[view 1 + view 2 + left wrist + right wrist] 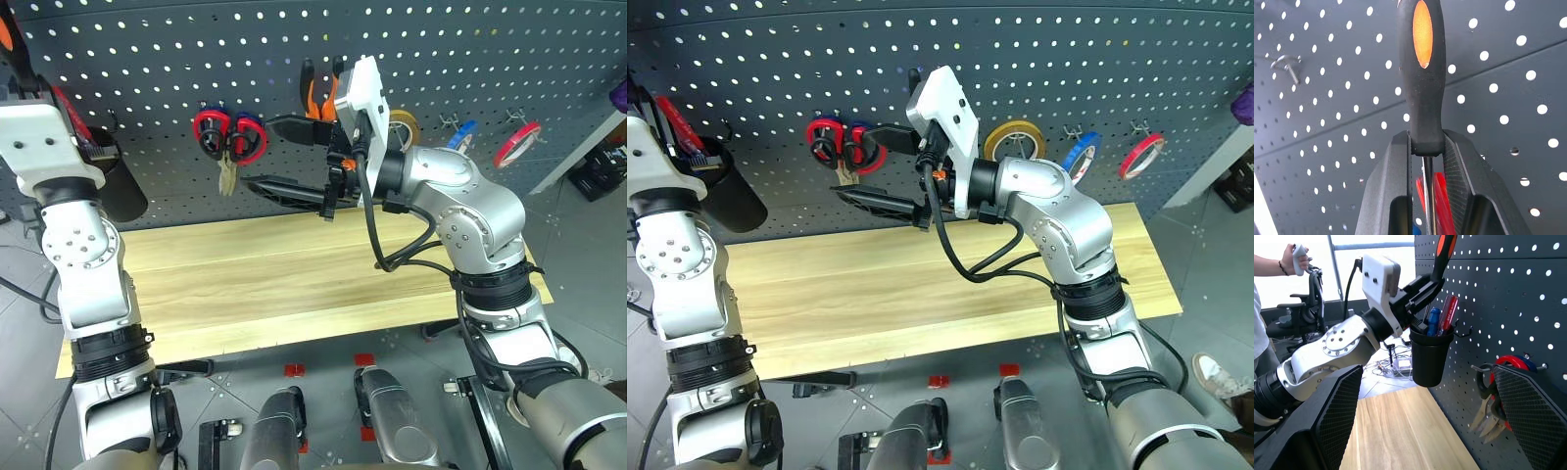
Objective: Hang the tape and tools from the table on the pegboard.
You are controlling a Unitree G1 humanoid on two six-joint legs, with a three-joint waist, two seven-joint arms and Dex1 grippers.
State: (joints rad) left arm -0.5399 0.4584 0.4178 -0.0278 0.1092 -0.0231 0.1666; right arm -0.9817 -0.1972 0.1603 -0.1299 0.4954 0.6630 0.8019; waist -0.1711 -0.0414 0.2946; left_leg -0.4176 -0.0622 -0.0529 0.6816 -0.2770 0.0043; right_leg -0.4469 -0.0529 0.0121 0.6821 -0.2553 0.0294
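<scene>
Left wrist view: the left pincer [1426,147] clamps the screwdriver [1421,73], handle jutting beyond its fingertips, against the pegboard [1327,98].

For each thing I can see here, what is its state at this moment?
screwdriver: gripped by left tool, held above the black cup
right tool: open, holding nothing
black cup: hanging on pegboard, red and blue screwdrivers inside
pliers: hung on pegboard
red-handled scissors: hung on pegboard
blue tape: hung on a hook
table: bare

Matt pegboard [441,59], pale wooden table [274,284]
</scene>
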